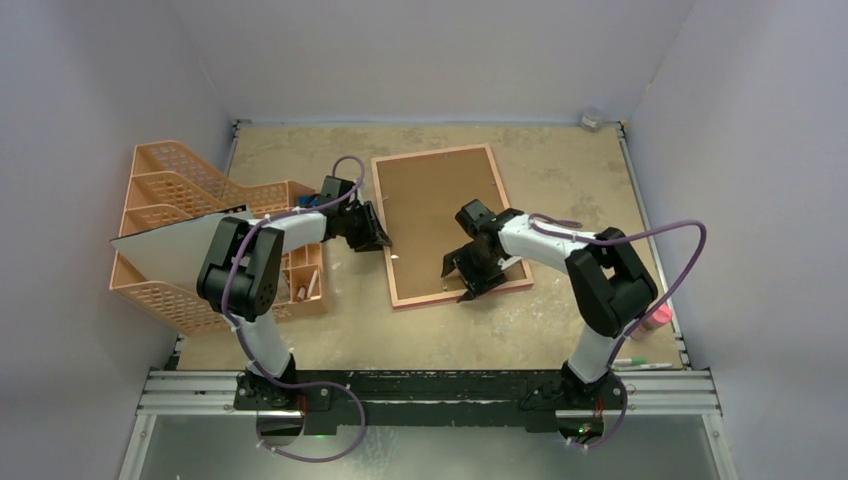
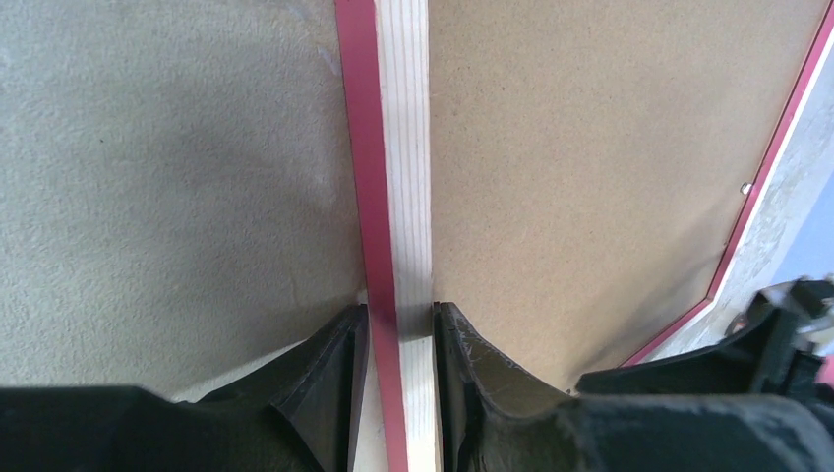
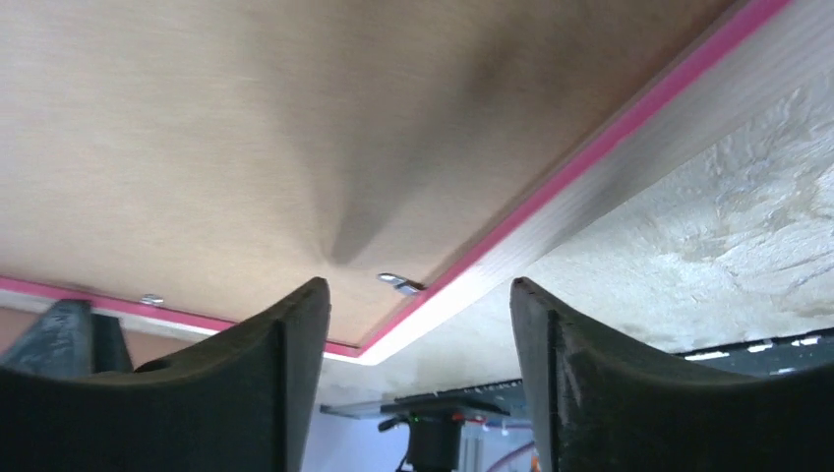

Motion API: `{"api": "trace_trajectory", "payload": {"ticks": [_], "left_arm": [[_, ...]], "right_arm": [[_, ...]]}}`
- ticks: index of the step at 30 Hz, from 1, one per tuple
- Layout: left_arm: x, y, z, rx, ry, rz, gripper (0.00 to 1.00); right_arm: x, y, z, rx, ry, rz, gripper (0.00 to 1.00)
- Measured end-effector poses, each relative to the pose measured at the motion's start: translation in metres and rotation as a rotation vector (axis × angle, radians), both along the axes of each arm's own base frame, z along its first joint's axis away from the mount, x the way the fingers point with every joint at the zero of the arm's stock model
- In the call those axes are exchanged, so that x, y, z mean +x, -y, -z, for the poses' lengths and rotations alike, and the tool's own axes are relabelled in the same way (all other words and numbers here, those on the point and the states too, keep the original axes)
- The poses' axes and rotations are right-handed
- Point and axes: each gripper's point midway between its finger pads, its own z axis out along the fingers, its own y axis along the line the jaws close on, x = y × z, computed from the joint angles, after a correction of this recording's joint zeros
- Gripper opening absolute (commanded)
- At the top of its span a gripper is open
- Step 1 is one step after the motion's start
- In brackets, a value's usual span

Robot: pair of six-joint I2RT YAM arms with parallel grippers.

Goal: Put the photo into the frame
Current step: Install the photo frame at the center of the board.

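The frame [image 1: 440,152] lies back up on the table, and the brown backing board [image 1: 440,215] fills it. My left gripper [image 1: 383,243] is part open around the frame's left rail [image 2: 403,147], one finger on the pink outer edge and one on the pale wood inner side. My right gripper [image 1: 458,283] hangs open over the frame's near rail, beside a small metal tab [image 3: 398,283], with nothing between its fingers. A pale flat sheet [image 1: 165,250] rests on the organiser at the left. It may be the photo with its white back up, as no print shows.
An orange mesh organiser [image 1: 170,180] stands at the left edge, close behind my left arm. A pink object [image 1: 655,320] and a pen [image 1: 640,365] lie at the near right. A small jar [image 1: 592,118] sits in the far right corner. Walls enclose three sides.
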Motion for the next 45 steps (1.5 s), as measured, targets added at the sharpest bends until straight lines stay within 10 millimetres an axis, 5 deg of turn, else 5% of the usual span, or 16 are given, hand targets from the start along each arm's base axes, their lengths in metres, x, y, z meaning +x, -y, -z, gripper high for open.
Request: {"api": "trace_trajectory", "payload": {"ticks": [8, 14, 20, 24, 37, 45], "left_arm": [[0.001, -0.001, -0.001, 0.010, 0.004, 0.007, 0.44], [0.004, 0.001, -0.007, -0.001, 0.021, 0.004, 0.63], [0.011, -0.003, -0.016, 0.014, 0.055, -0.032, 0.74], [0.017, -0.006, -0.018, 0.024, 0.071, -0.067, 0.75], [0.047, -0.011, -0.015, 0.088, 0.107, -0.106, 0.75], [0.073, -0.001, -0.013, 0.081, 0.131, -0.081, 0.67]], "right_arm": [[0.044, 0.028, -0.057, -0.066, 0.275, -0.044, 0.85], [0.093, 0.100, -0.089, -0.217, 0.505, -0.110, 0.87], [0.129, 0.198, -0.069, -0.452, 0.488, -0.165, 0.75], [0.127, 0.234, -0.039, -0.539, 0.387, -0.255, 0.66], [0.096, 0.225, 0.010, -0.480, 0.338, -0.483, 0.56], [0.084, 0.193, 0.007, -0.364, 0.435, -0.571, 0.55]]}}
